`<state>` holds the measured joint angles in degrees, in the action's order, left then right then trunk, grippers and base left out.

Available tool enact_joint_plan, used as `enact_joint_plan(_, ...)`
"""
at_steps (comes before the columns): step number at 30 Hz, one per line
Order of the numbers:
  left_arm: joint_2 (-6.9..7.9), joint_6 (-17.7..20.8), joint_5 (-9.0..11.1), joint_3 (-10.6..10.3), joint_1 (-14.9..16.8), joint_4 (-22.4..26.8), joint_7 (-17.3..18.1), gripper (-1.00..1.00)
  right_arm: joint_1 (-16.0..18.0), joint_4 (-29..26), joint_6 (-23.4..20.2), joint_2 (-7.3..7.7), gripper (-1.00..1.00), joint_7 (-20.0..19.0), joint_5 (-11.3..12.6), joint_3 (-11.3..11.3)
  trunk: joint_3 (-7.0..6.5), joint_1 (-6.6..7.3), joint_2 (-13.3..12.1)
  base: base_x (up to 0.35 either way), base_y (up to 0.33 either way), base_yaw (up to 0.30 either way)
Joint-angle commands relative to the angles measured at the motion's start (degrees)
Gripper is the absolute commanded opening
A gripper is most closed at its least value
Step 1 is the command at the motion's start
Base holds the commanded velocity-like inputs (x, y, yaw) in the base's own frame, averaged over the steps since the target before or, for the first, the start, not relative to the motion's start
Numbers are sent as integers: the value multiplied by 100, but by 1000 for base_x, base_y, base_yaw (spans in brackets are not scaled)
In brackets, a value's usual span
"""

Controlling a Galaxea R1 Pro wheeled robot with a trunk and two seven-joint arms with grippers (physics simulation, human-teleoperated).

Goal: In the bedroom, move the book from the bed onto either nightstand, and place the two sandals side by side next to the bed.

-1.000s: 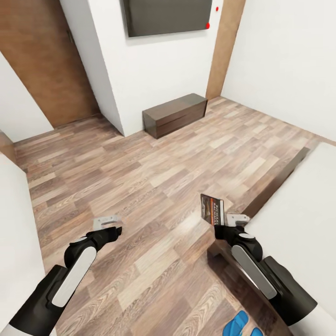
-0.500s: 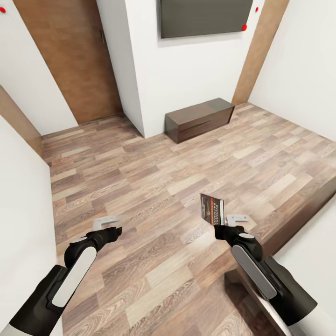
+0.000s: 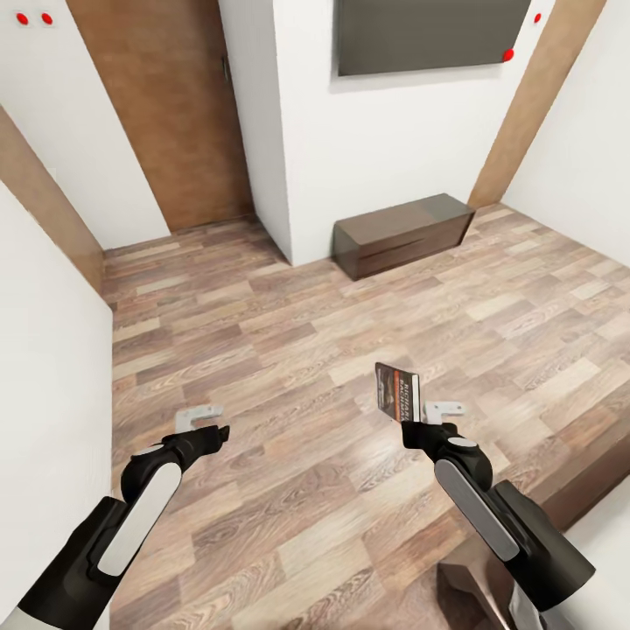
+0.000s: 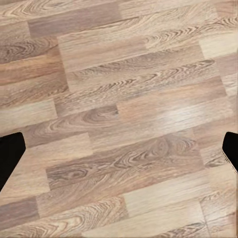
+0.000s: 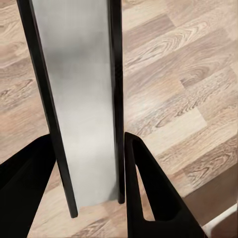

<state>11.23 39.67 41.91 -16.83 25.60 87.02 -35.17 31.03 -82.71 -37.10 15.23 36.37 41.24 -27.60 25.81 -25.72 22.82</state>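
Note:
My right gripper (image 3: 413,427) is shut on the book (image 3: 397,392) and holds it upright over the wood floor. Its cover has orange and black print. The right wrist view has the book (image 5: 82,99) edge-on as a grey strip between the two black fingers (image 5: 153,198). At the same height to the left, my left gripper (image 3: 210,429) stands open with nothing in it. In the left wrist view its fingertips (image 4: 10,158) are far apart over bare planks. A corner of the bed (image 3: 608,534) shows at the lower right. The sandals and the nightstand are out of view.
A long dark low sideboard (image 3: 407,232) stands against the far wall under a dark wall panel (image 3: 433,35). A brown door (image 3: 175,114) is at the back left. A white wall (image 3: 44,367) runs close along my left. Wood floor (image 3: 289,350) lies ahead.
The head view has swung to the left, so the bed has slid to the lower right edge and the blue sandals have left the picture. Both arms keep the same pose.

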Motion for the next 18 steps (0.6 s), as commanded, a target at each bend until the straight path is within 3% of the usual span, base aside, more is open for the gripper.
enact_joint_plan(1, -1, 6, 55, -13, 6, 8, -60, 100, 8, -8, -7, 6, -100, 63, 34, -16, 9, -7, 10, 338, -85, -10)
enact_joint_plan(6, -4, 6, 55, -18, 7, 2, -60, 100, 8, -9, -7, 6, -100, 63, 34, -17, 9, -7, 10, 338, -85, -127)
enact_joint_plan(18, 2, 6, 55, -22, 6, -1, -60, 100, 8, -17, 1, 6, -100, 54, 41, -17, -43, -7, 10, 338, -84, -232)
